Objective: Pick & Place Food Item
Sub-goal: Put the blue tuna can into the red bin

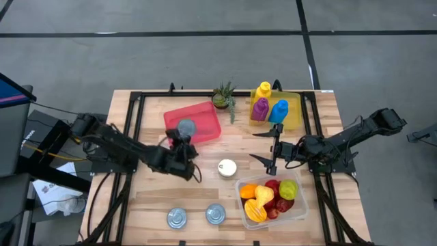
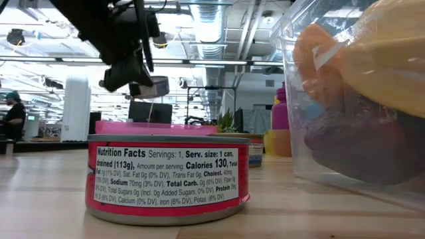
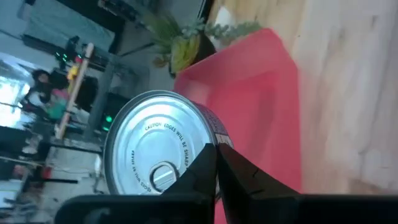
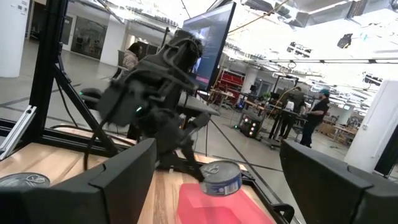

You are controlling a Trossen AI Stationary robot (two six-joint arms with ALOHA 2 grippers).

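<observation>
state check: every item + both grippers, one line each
left gripper: shut on the can, above the red tray
can: held, lifted off the table
red tray: flat on the table, no contents visible
right gripper: open, holds nothing
clear container: open top, filled with fruit
two cans: upright at the table's front edge
yellow bin: holds three bottles, upright
white-topped can: upright on the table

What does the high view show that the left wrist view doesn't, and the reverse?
High view only: the right gripper open and waiting, a clear tub of produce, two tins near the front edge, a yellow bin of bottles.
Left wrist view only: the held can's pull-tab lid, people in the room behind.
Both: the left gripper shut on the can over the red tray, beside the plant.
</observation>
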